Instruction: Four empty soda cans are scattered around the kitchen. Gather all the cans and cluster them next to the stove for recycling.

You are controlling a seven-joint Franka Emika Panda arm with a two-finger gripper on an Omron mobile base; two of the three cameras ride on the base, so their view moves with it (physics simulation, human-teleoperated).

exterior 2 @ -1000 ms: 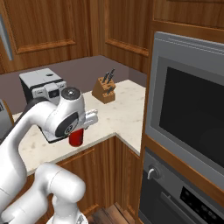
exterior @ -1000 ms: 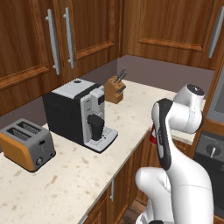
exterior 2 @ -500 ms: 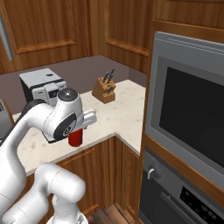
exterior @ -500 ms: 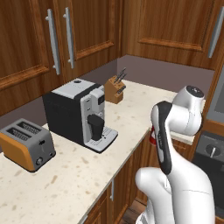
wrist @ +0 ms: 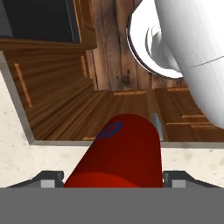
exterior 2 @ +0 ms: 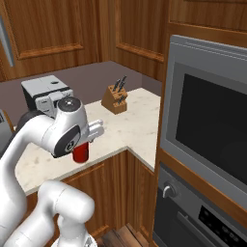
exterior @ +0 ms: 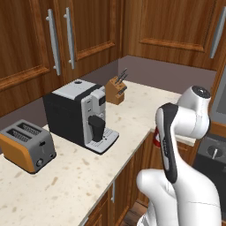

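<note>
Closest to the wrist camera, a red soda can point(wrist: 117, 151) sits between the two dark tips of the end effector point(wrist: 113, 178), one tip showing just beside each flank of the can. The jaws stand wide around it and look to be gripping it, though actual contact is hard to confirm. From the right base camera the same can point(exterior 2: 81, 152) hangs below the robot's wrist at the front edge of the desk point(exterior 2: 130, 126), above the wooden cabinet fronts. In the left base camera only a red sliver point(exterior: 156, 140) peeks out behind the forearm.

Farther back on the desk stand a toaster point(exterior: 27, 145), a black and silver coffee machine point(exterior: 79, 114) and a knife block point(exterior 2: 115, 98); the built-in oven point(exterior 2: 207, 130) fills the wall to the right.

Judging from this, the gathering is at an early stage: one can appears in hand and not yet delivered, no stove is visible, and three other cans remain to be found.
</note>
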